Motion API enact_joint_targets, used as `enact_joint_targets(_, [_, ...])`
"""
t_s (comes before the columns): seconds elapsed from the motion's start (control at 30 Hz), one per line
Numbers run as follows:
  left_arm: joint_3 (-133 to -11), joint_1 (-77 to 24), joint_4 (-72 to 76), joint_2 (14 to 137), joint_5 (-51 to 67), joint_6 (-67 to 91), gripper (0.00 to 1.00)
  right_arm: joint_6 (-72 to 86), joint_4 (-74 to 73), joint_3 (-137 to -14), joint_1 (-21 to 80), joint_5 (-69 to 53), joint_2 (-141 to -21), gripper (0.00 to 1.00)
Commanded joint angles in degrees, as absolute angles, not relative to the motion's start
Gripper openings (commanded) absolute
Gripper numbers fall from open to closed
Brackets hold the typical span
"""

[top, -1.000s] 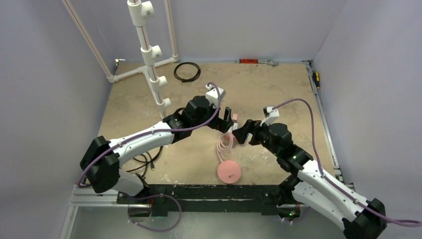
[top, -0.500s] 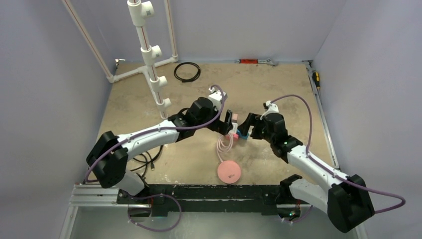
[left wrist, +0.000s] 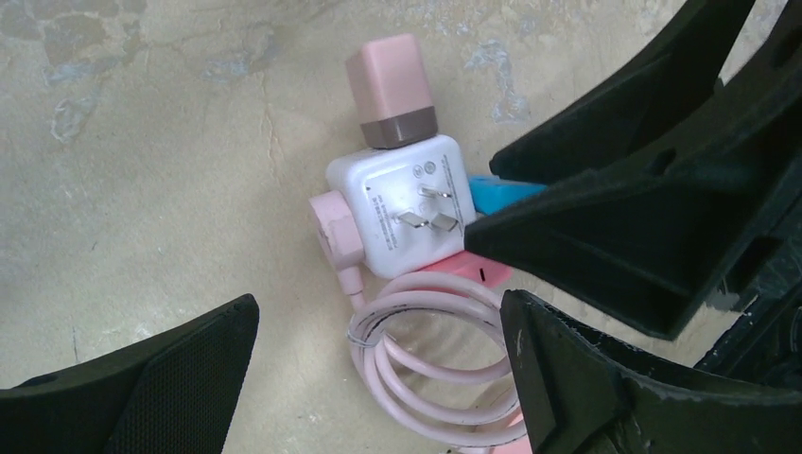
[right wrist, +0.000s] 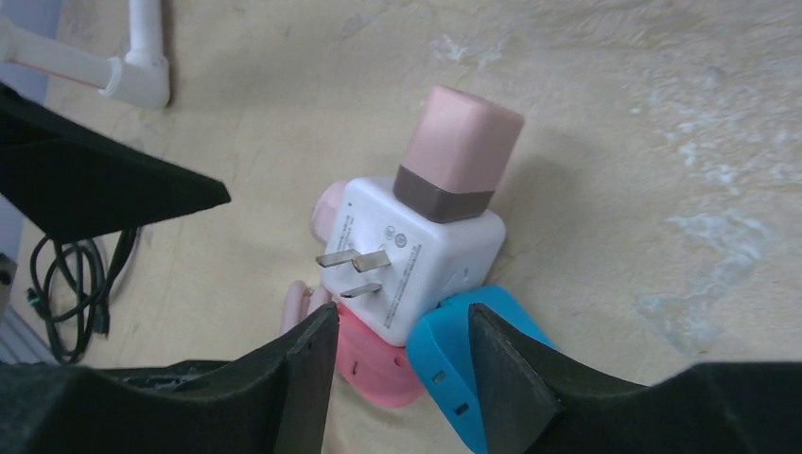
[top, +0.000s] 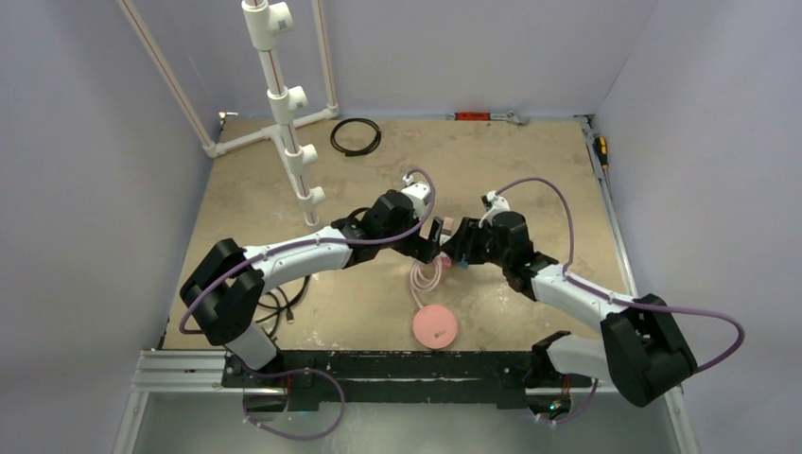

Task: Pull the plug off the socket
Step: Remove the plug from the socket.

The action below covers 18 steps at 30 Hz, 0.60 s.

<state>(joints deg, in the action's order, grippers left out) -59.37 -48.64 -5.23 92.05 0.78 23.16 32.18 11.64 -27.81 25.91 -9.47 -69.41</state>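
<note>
The socket (left wrist: pixel 407 203) (right wrist: pixel 416 255), a white cube with metal prongs showing, lies mid-table. A pink charger block (left wrist: pixel 390 90) (right wrist: pixel 459 151) is plugged into its far face. A pink plug (right wrist: pixel 374 369) and a blue plug (right wrist: pixel 463 369) (left wrist: pixel 496 194) sit in its near faces. A round pink plug (left wrist: pixel 333 232) leads to a coiled pink cable (left wrist: pixel 426 359). My right gripper (right wrist: pixel 402 378) (top: pixel 456 248) is partly closed, its fingers close on either side of the pink and blue plugs. My left gripper (left wrist: pixel 378 369) (top: pixel 433 242) hangs wide open over the coil, holding nothing.
A flat pink disc (top: pixel 435 326) lies near the front edge. A white PVC pipe frame (top: pixel 284 104) stands at the back left, with a black cable ring (top: pixel 356 136) beside it. Loose black cables (top: pixel 284 303) lie front left. A screwdriver (top: pixel 600 149) rests at the right edge.
My right arm has reached left to the socket and its jaws have narrowed around the pink and blue plugs. The left gripper has edged closer to the socket, still open.
</note>
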Motion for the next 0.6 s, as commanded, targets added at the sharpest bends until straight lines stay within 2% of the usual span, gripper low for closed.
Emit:
enact_joint_targets(0.0, [-61.7,-48.3,-4.2,92.4,-2.1,21.9,0.99,34.2,16.5,-26.6,28.7,-13.6,-69.4,0.55])
enact_joint_targets(0.2, [-61.7,-48.3,-3.3,92.6,-1.2,20.0,0.99,35.3,14.6,-25.9,30.1,-12.3,-65.5,0.57])
enact_joint_targets(0.27, [-61.4,-48.3,-2.4,92.7,-0.3,19.2,0.99,35.4,11.4,-26.6,29.9,-10.2,-63.2,0.6])
enact_joint_targets(0.4, [-61.6,-48.3,-1.0,93.6,1.9,17.2,0.99,34.3,4.4,-27.9,26.9,-2.3,-58.3,0.75])
enact_joint_targets(0.57, [-64.9,-48.4,-1.4,97.2,2.1,18.1,0.96,32.6,3.8,-28.3,17.5,-5.0,-57.2,0.8])
